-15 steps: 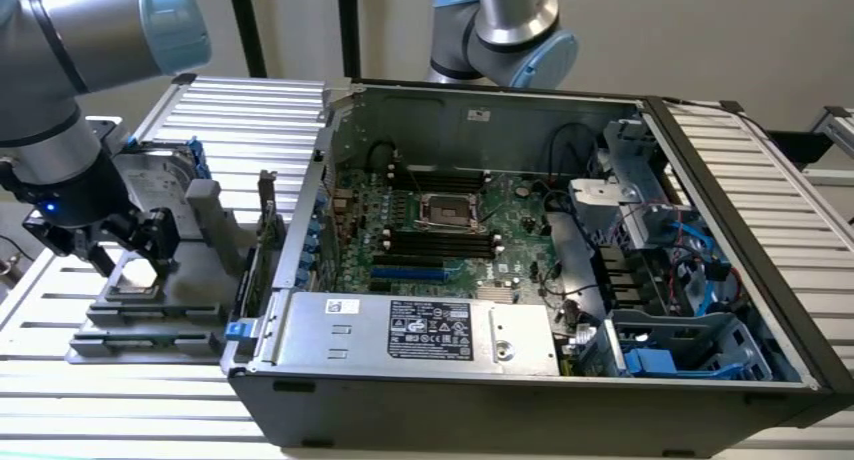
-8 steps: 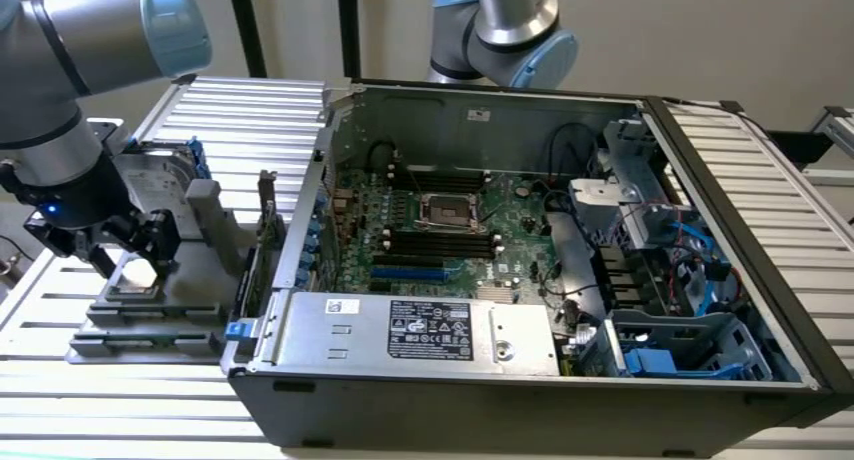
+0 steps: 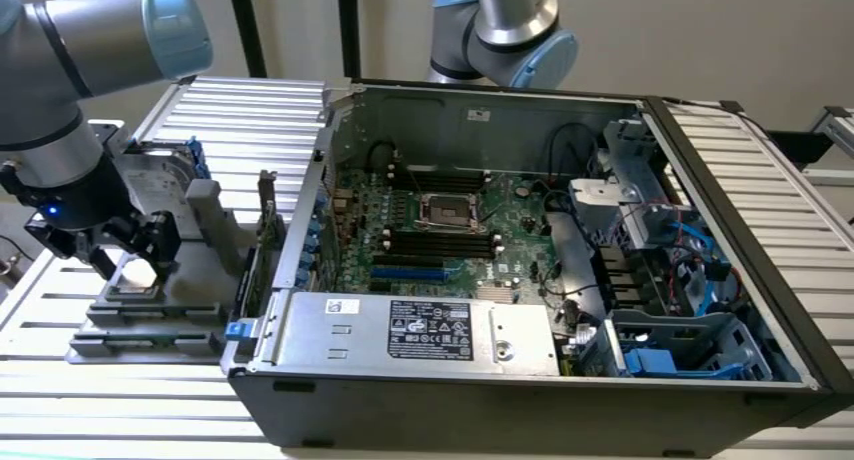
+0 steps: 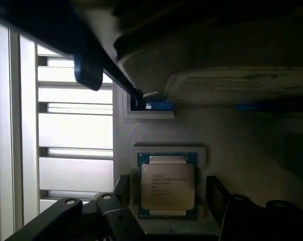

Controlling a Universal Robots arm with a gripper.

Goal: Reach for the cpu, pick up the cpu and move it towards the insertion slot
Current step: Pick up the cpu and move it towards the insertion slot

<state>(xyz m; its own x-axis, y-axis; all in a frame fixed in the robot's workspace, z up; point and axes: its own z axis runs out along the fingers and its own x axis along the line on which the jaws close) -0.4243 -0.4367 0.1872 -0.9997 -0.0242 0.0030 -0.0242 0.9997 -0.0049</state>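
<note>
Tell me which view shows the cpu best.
The wrist view: the cpu lies face-on, its printed silver top plain, flanked by the open gripper. In the exterior view it is a pale patch under the gripper.

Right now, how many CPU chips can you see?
1. The cpu lies flat in the grey holder outside the computer case, within the open gripper. The insertion slot looks empty; others may be hidden.

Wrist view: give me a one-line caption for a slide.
Open gripper straddles the cpu, which lies flat in its recess in the grey holder.
</note>
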